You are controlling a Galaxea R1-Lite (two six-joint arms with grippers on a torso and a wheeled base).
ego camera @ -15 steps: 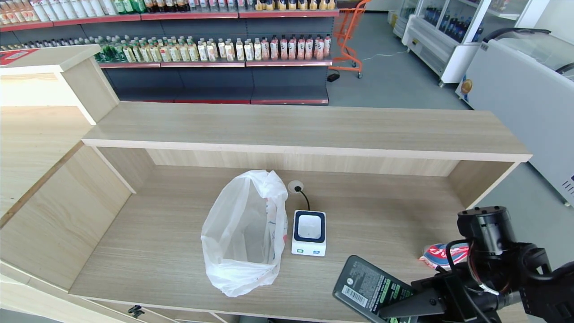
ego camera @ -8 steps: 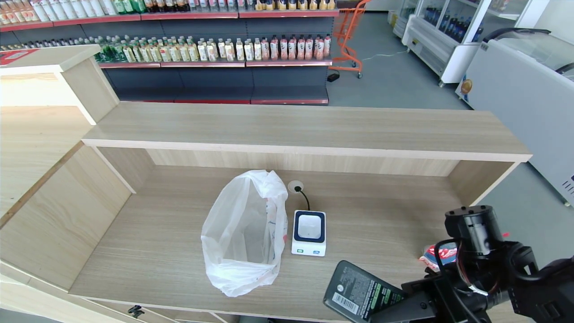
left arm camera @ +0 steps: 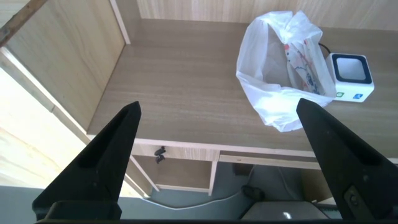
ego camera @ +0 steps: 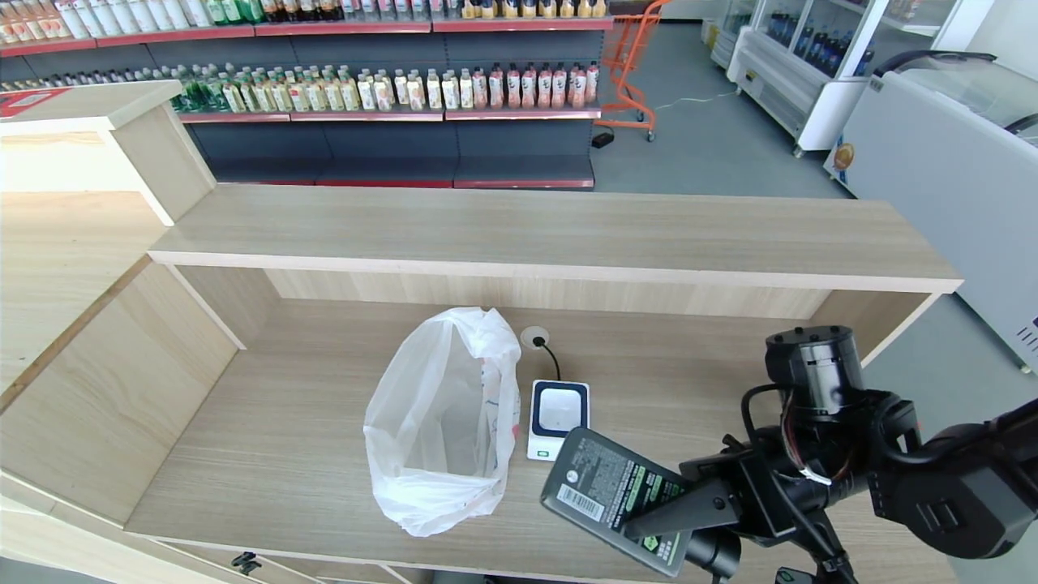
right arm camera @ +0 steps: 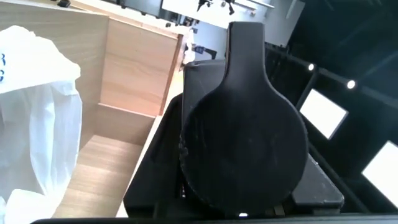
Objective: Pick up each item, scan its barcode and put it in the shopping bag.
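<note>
There's the black packet [ego camera: 614,496] flashing a white barcode label and green stripes, translucent white shopping bag [ego camera: 438,422], white scanner [ego camera: 556,410] framed in navy, pale wood-grain counter [ego camera: 284,438].

Black pincer [right arm camera: 242,143] clamping dark packet [right arm camera: 158,177], white bag [right arm camera: 34,124] beside

We are seeing the thin white plastic shopping bag [ego camera: 442,422] standing at the centre of the head view on the light wood-grain checkout counter [ego camera: 284,438]. The small white square barcode scanner [ego camera: 559,418] is sitting just beside it to the right. Above the scanner in the frame, a round cable grommet [ego camera: 534,337] is sitting in the counter. At lower right, the right gripper [ego camera: 649,523] is holding the flat dark rectangular packet [ego camera: 604,487], which is overlapping the scanner's lower corner in the frame.
</note>
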